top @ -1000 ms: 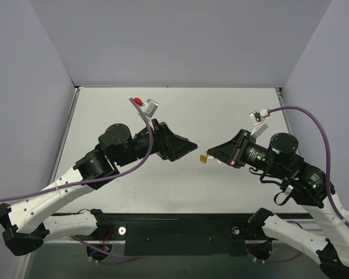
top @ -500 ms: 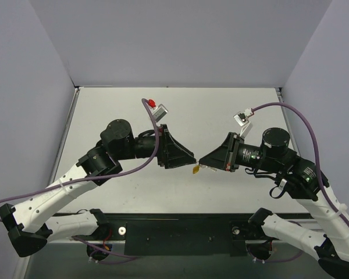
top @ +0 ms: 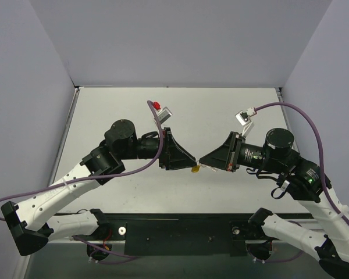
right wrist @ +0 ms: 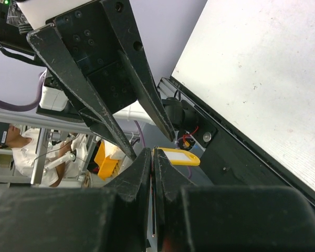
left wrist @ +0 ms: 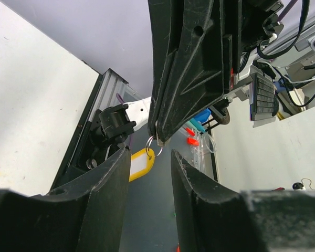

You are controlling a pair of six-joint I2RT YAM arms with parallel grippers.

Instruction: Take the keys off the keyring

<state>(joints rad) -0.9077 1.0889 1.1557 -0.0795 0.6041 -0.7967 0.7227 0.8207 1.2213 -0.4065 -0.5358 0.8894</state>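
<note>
Keyring [right wrist: 177, 156]: yellow oblong tag, pale label face, thin silver loop on top. Right gripper [top: 201, 163] closed, pinches loop. Left gripper [top: 193, 161] half spread, tips just beside keyring

Top view: keyring [top: 195, 169] is a yellow speck half under the claw tips; key too small to resolve. Right claw [right wrist: 153, 152] tips hide what they pinch.

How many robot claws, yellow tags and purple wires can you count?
Grippers: 2, the left gripper and the right gripper
Yellow keyring: 1
Purple cables: 2, the left cable and the right cable
Total: 5
</note>
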